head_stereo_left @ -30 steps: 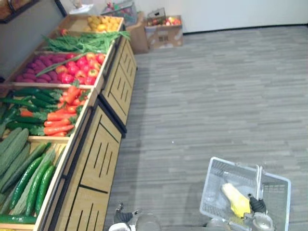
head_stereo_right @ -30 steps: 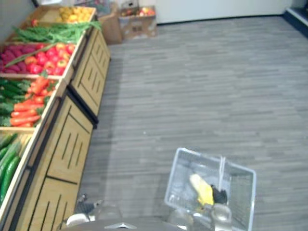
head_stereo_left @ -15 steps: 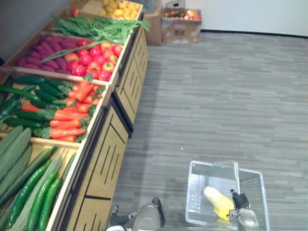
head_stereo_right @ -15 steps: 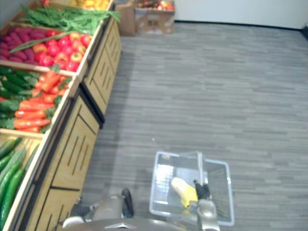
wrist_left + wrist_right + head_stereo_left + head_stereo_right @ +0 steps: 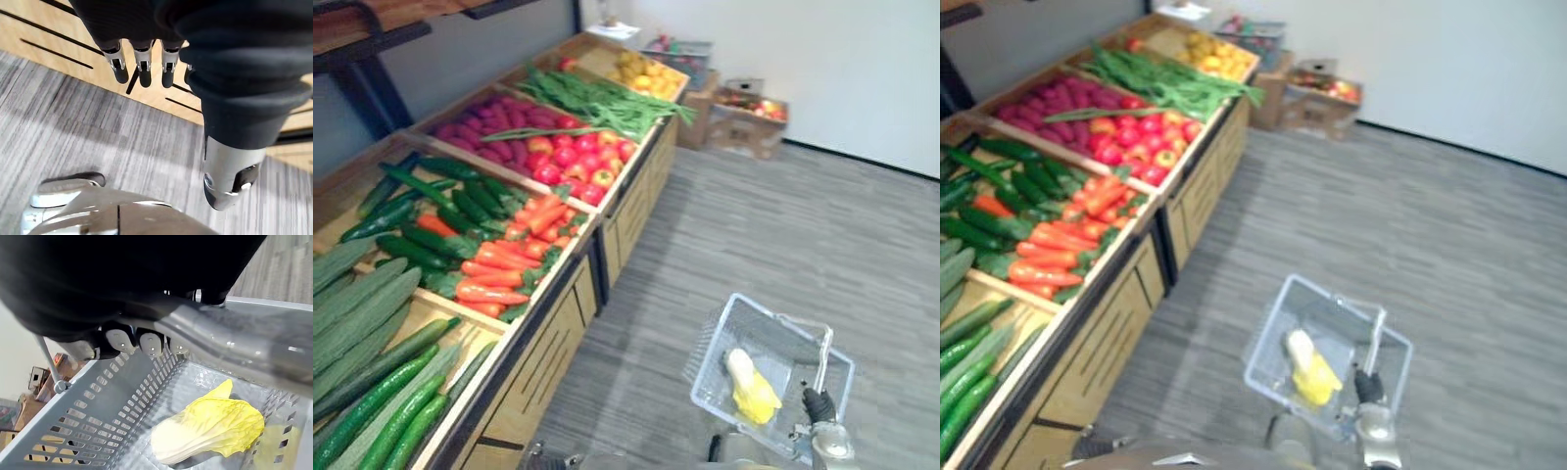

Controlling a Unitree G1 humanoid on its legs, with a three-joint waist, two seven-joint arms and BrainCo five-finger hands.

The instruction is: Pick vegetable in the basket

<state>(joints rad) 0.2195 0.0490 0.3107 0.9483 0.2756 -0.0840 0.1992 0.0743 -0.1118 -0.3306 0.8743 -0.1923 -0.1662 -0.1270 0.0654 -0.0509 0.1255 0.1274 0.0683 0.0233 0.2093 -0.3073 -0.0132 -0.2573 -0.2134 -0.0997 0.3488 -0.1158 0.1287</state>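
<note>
- Your right hand [image 5: 138, 341] has its fingers curled round the handle [image 5: 244, 345] of the basket [image 5: 715, 357].
- The yellow cabbage [image 5: 751, 390] lies inside that basket, near the wooden produce stand [image 5: 553, 362].
- Your left hand [image 5: 143, 66] hangs with fingers straight, slightly apart, holding nothing.

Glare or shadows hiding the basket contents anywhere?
Right wrist view: bright glints on the basket handle in the right hand; yellow cabbage evenly lit, small shadow beneath. Left eye view: cabbage unshaded inside the basket.
</note>
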